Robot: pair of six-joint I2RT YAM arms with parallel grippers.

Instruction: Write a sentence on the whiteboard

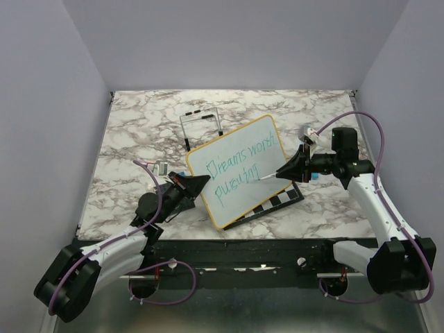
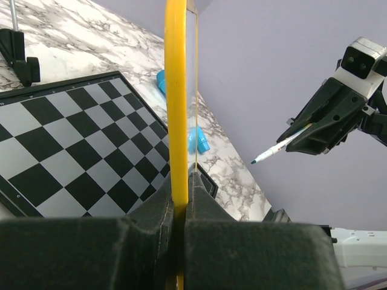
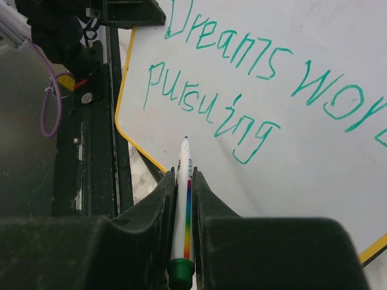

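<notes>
the right gripper (image 3: 184, 178) is pressed together on a marker (image 3: 185, 208) with a rainbow-striped barrel and a green end. the marker lies along the gap between the fingers, with its tip aimed at the whiteboard (image 3: 302, 157) just under the word "pursuing". from the left wrist view the marker (image 2: 279, 147) tip stands clear of the board's face and does not touch it. the left gripper (image 2: 180, 193) is clamped on the board's yellow frame (image 2: 176, 90) at its lower left edge and holds the board up on a tilt. in the top view the whiteboard (image 1: 239, 205) sits near the middle of the marble table (image 1: 139, 132), between the two grippers, with its lower part over a black-and-white chessboard (image 1: 281, 201). the sentence (image 1: 239, 170) shows in teal-green as two lines, "dreams worth" above "pursuing". a thin black stand (image 1: 201, 121) is behind the board, and a small blue object (image 2: 196, 139) lies just beyond the chessboard.
</notes>
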